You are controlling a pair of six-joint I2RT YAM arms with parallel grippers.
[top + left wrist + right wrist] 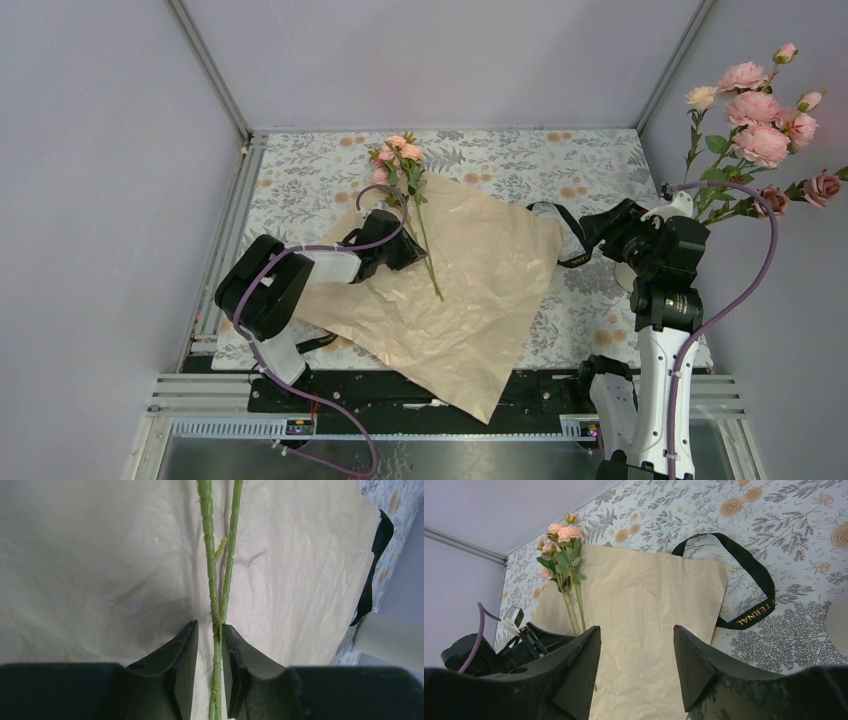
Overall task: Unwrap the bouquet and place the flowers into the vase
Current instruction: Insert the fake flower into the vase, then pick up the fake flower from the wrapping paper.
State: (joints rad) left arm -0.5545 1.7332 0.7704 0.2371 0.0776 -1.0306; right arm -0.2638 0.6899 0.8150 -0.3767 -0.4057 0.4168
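Pale tablecloth (500, 155) printed with grey fern sprigs and tan-orange blooms, plain grey rear wall (440, 60) at 12 o'clock, matching side walls (90, 200) at 9 and 3, aluminium corner posts (208, 68) at 11 and 1, slotted aluminium rails (200, 385) and black base plate (340, 393) at 6 o'clock.

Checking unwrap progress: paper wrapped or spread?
Spread. The paper lies open, flat on the tablecloth, flower stems on top, ribbon loose beside it.

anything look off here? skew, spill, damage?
One thing: the tan wrapping paper lies spread open and skewed, with its near corner hanging past the tablecloth edge over the front rail. The black ribbon lies loose beside the paper. No spill or damage shows.
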